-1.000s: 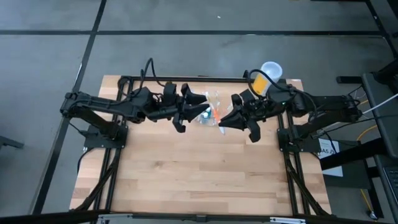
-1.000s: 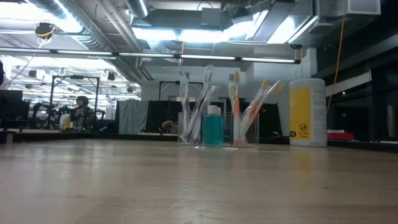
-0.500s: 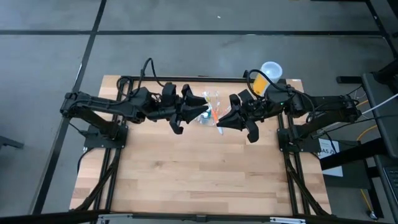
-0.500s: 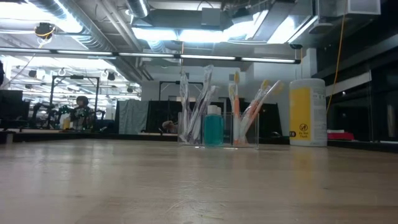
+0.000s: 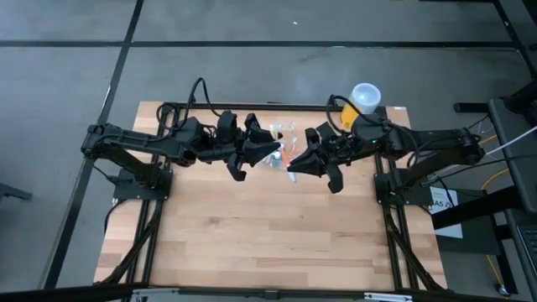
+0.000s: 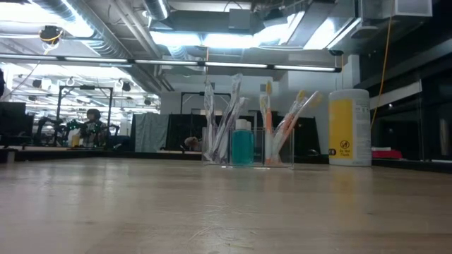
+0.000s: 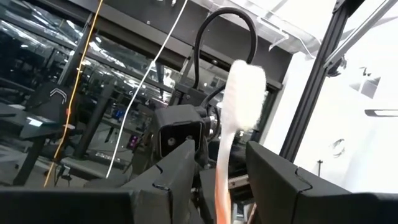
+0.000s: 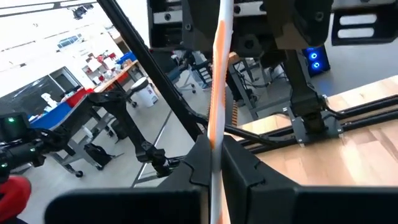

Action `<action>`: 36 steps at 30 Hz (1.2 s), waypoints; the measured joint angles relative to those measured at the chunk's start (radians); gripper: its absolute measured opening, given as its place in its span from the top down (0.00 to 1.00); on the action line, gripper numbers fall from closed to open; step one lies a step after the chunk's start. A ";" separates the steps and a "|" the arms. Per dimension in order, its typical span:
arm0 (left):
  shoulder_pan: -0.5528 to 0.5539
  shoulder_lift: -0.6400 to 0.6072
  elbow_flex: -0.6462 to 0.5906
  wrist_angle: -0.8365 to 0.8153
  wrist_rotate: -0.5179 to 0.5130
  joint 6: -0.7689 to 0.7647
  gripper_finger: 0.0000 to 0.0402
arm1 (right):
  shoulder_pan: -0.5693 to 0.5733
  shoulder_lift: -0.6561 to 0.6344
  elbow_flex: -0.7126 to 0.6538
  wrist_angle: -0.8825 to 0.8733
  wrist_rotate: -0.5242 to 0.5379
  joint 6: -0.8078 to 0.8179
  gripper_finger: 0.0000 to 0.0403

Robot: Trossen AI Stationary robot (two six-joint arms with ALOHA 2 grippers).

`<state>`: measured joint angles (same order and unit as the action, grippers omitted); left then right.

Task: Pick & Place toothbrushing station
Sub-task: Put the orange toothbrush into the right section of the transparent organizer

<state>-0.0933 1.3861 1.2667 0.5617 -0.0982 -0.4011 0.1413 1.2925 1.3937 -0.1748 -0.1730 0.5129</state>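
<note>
Standing near the far edge of the wooden desk (image 5: 252, 243), toward its middle: the toothbrushing station (image 6: 247, 149), a clear plastic holder with cup-like compartments, upright.

Contents, low view: several toothbrushes (image 6: 222, 116) leaning in the compartments, some pale, some orange-handled; one teal bottle (image 6: 242, 143) between them.

Beside it, toward the right arm's side and apart from it: yellow canister (image 6: 349, 128) with white lid, upright.

Left end effector (image 5: 270, 148): raised above the desk just beside the station. Its wrist view shows a toothbrush with white bristles (image 7: 244, 90) on a pale orange stem standing between the two dark fingers (image 7: 168, 180); a gap shows on either side, so whether the fingers bear on the stem cannot be told.

Right end effector (image 5: 291, 167): raised on the station's other side, close to the left one. Fingers closed on a slender orange-and-white toothbrush handle (image 8: 219, 68), which runs straight up out of the grip.

Step in hand, by judgement: the right fingers hold a brush and the left ones are closing on what looks like the same brush, so it is being handed over in mid-air from right to left; whether brushes are being taken from or delivered to the compartments cannot be told.

Next move calls for: closing the left fingers on the brush, then opening the right ones, and keeping the two end effectors clear of one another and of the light holder, which could tip easily.
</note>
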 joint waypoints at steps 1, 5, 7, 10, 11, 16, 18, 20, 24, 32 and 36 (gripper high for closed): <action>0.000 0.000 0.000 0.000 0.000 0.000 0.65 | 0.000 0.008 0.000 0.000 0.000 0.000 0.96; -0.003 0.000 0.000 0.000 -0.001 -0.004 0.66 | 0.000 0.023 0.000 0.022 -0.023 0.002 0.96; -0.003 0.000 0.000 0.000 -0.001 -0.004 0.68 | 0.000 0.023 0.000 0.026 -0.026 0.003 0.96; -0.003 0.000 0.000 0.000 0.008 -0.005 0.74 | 0.000 0.023 0.000 0.025 -0.026 0.001 0.96; -0.003 0.000 0.000 0.000 0.009 -0.005 0.76 | 0.000 0.023 0.000 0.025 -0.026 0.000 0.96; -0.003 0.000 0.000 -0.007 0.014 -0.005 0.85 | 0.000 0.023 0.000 0.026 -0.026 0.000 0.96; -0.003 0.000 0.000 -0.008 0.015 -0.005 0.90 | 0.000 0.023 0.000 0.026 -0.026 0.000 0.96; -0.003 0.000 0.000 -0.010 0.015 -0.002 0.95 | 0.000 0.023 0.000 0.030 -0.026 0.000 0.96; -0.003 -0.001 0.000 -0.010 0.015 0.003 0.97 | 0.000 0.023 0.000 0.032 -0.026 0.000 0.96; -0.003 -0.003 0.003 0.007 0.018 0.002 0.97 | 0.000 0.024 -0.001 0.093 -0.006 0.000 0.85; -0.003 0.000 0.001 -0.003 0.023 0.005 0.97 | 0.000 0.020 0.000 0.101 0.037 0.005 0.65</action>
<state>-0.0967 1.3865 1.2678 0.5591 -0.0757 -0.3962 0.1411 1.3121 1.3933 -0.0735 -0.1361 0.5178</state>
